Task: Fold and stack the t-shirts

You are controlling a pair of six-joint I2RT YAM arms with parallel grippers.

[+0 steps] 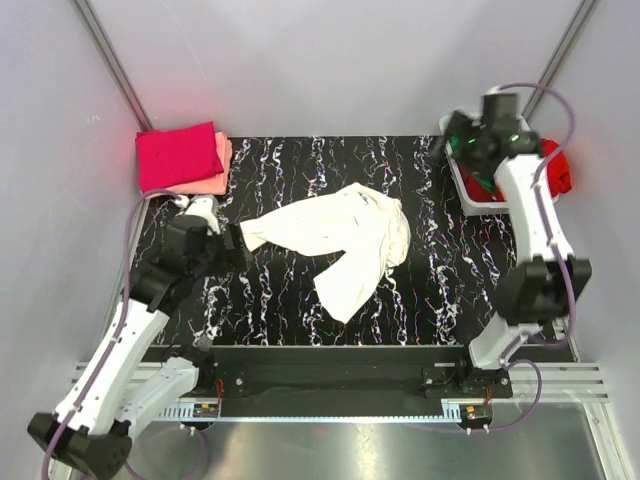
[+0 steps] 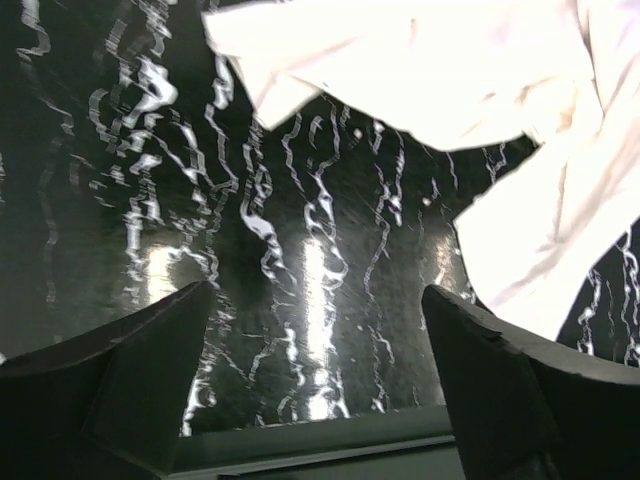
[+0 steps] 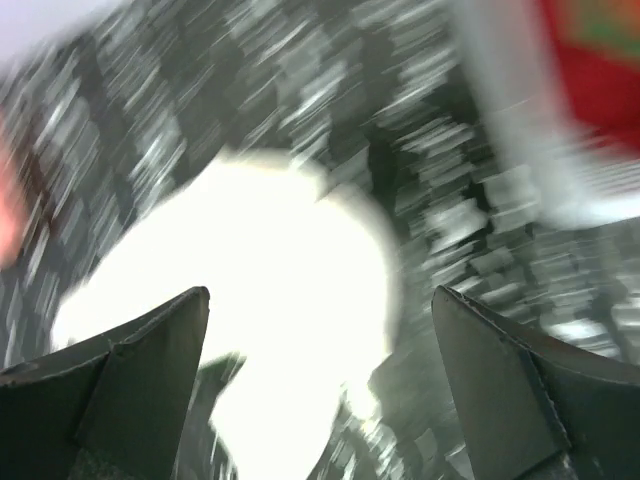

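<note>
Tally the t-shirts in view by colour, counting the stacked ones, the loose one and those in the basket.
White t-shirt: 1, loose mid-table
Magenta t-shirt: 1, folded, on top of the stack
Salmon-pink t-shirt: 1, folded, under the magenta one
Red t-shirt: 1, in the basket
Green t-shirt: 1, in the basket, mostly hidden
Total: 5

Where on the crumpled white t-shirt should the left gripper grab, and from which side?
Probably the narrow flap at the left end of the white t-shirt, approached low from the left. The flap lies flat on the table, pointing at the open left gripper, while the shirt's middle is bunched.
</note>
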